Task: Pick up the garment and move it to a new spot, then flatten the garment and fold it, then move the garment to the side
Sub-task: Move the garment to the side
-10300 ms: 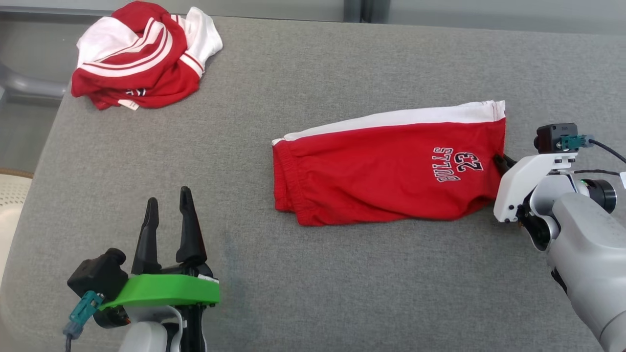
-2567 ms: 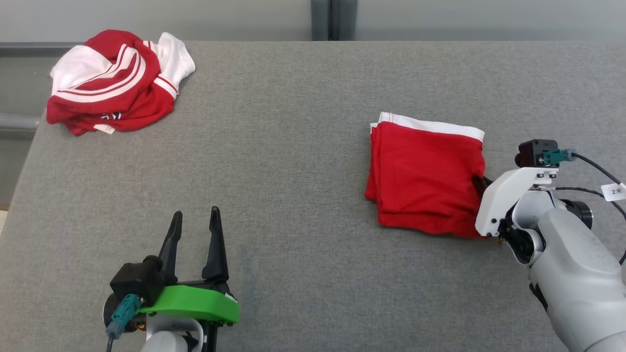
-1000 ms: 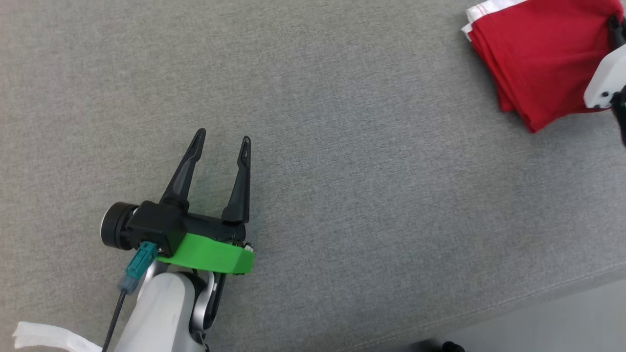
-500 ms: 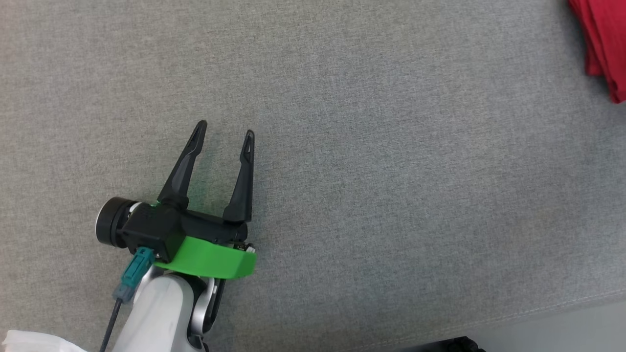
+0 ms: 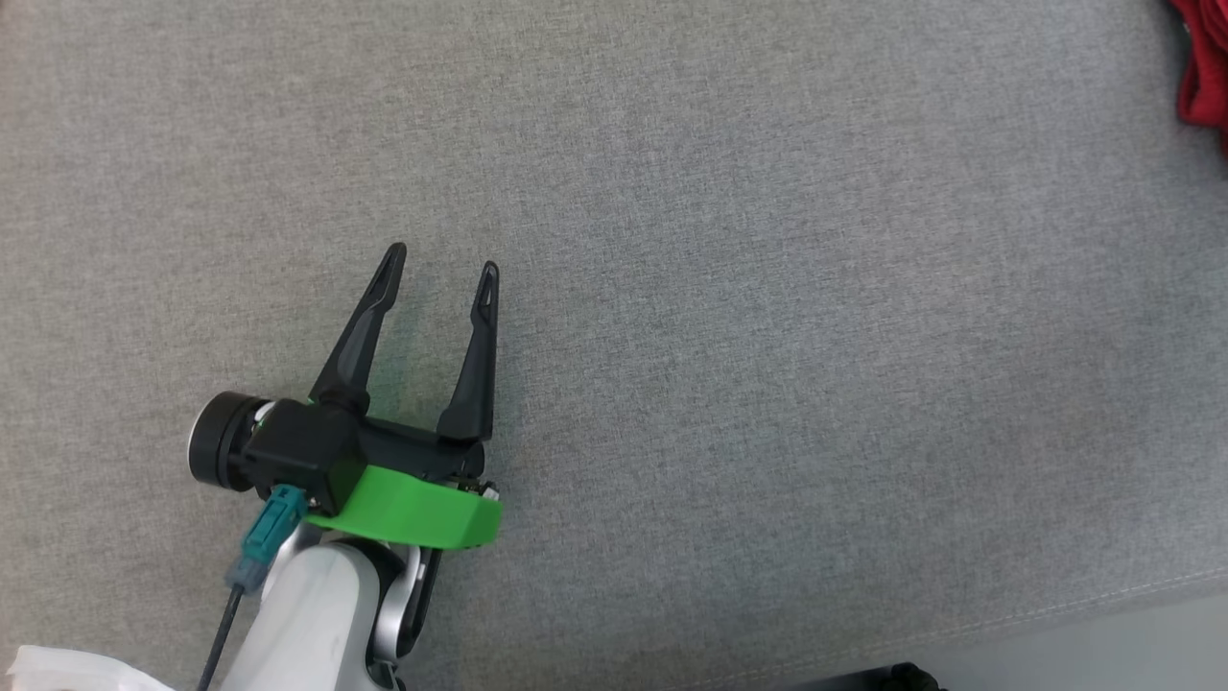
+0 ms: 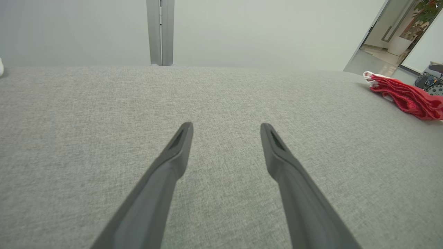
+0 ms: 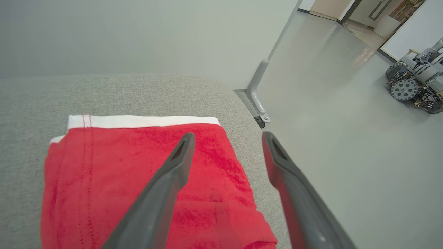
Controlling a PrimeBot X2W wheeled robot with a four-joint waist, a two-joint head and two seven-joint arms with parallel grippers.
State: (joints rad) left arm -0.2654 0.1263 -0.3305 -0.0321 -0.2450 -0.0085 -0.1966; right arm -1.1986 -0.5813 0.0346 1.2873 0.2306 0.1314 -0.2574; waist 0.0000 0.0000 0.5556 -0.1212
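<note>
Right tool (image 7: 227, 135): two long dark fingers spread apart, clamped on nothing, one tip above cloth, the other seen against the floor past the rounded desk corner. Just beneath: folded red fabric garment with a white band along its far edge (image 7: 114, 166), flat in stacked layers on the grey cloth-covered desk (image 7: 31, 100), close to that corner and just beside the drop to the pale floor (image 7: 328, 103). Left tool (image 5: 441, 261): fingers likewise apart and empty, low over bare desk, well apart from the garment, seen from there as a thin red stack at the far right. Handling, as a judgement: light, soft, limp, with no stiffness to hold its own shape; probably clings a little to the rough desk cover instead of sliding freely; nothing fragile. Best to take hold at a folded edge, pinching all layers together, to prevent the stack fanning open; a risk of peeling the fold apart with only the top layer pinched. Better also to lift rather than drag, and to avoid the corner, given the chance of loose cloth slumping over the side.
</note>
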